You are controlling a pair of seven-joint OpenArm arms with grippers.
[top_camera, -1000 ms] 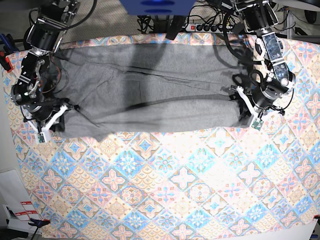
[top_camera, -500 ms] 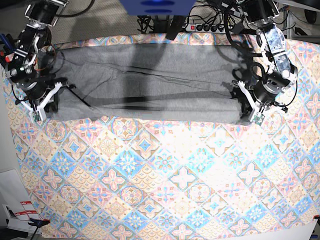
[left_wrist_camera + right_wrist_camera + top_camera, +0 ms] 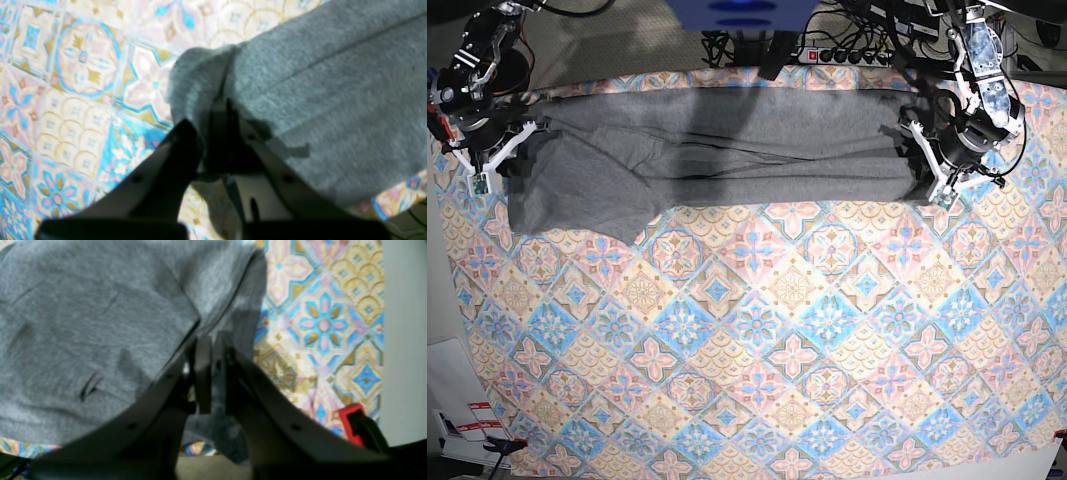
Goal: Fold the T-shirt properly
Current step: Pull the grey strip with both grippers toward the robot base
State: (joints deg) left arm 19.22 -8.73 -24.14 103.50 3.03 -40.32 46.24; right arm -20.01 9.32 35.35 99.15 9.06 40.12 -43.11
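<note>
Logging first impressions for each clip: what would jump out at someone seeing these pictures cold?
The eye lands first on the long grey T-shirt, stretched as a band across the far edge of the table, against the bright tile-patterned cloth that covers everything else. Next come the two arms at its ends: the left gripper and the right gripper, each pinching a corner of the fabric.

Base cam overhead, looks down; wrist cams close behind each gripper; all share T-shirt (image 3: pixel 717 150) ends.
</note>
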